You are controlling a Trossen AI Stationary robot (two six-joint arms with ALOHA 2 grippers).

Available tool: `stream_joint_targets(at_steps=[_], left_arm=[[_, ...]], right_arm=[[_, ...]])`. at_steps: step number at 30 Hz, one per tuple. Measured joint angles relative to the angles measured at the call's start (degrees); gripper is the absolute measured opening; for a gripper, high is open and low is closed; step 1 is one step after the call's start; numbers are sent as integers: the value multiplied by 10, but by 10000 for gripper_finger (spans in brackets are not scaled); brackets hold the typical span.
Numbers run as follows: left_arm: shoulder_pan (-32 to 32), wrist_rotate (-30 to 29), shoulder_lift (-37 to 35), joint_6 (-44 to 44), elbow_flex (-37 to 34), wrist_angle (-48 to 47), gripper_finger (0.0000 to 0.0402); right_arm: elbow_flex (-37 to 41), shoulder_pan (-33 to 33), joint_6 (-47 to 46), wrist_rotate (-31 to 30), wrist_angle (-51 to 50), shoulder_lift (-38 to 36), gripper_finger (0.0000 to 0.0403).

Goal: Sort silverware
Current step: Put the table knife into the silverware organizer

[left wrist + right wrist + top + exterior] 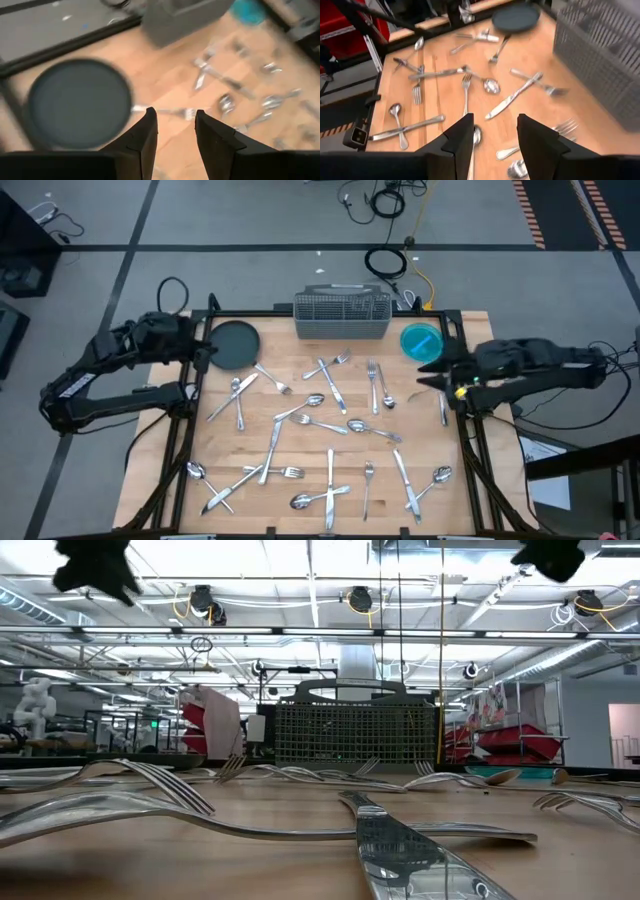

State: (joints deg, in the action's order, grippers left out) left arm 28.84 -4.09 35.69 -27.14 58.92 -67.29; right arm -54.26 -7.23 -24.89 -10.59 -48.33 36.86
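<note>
Several forks, spoons and knives of the silverware (325, 425) lie flat and scattered over the wooden table (430, 430); they also show in the right wrist view (465, 80) and the low view (300, 830). My left gripper (205, 352) is open and empty above the table's far left, beside the dark round plate (234, 344); its fingers (145, 135) stand at the plate's left edge. My right gripper (430, 380) is open and empty above the table's right side; its fingers (462, 135) stand over the silverware.
A grey wire-mesh caddy (342, 317) stands at the far edge, in the middle; it shows in the low view (355, 732) and the right wrist view (600, 55). A blue round dish (421, 342) sits at the far right. A dark frame (190, 440) runs along the table's sides.
</note>
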Motion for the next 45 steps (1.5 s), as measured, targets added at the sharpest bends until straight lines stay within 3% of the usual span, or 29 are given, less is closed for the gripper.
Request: stream_joint_targets(at_steps=[7, 14, 22, 29, 34, 39, 45], left_arm=[[-8, -7, -64, -56, -98, -12, 136], [-48, -75, -82, -94, -156, -7, 136], [-142, -78, -53, -181, -244, 27, 136], [-188, 32, -35, -206, -329, 162, 139], [-193, 55, -22, -206, -332, 197, 164], [-193, 69, -8, -190, -311, 121, 187], [-213, 35, 63, -202, -302, 100, 165]], right_arm=[[102, 0, -39, 3, 71, -7, 141], [176, 0, -76, 1, 107, -8, 141], [189, 0, -70, -75, 109, -9, 142], [189, 0, -55, -120, 104, -7, 181], [189, 3, -56, -138, 92, -7, 234], [188, 15, -59, -137, 75, -6, 266], [188, 29, -59, -134, 67, 2, 277]])
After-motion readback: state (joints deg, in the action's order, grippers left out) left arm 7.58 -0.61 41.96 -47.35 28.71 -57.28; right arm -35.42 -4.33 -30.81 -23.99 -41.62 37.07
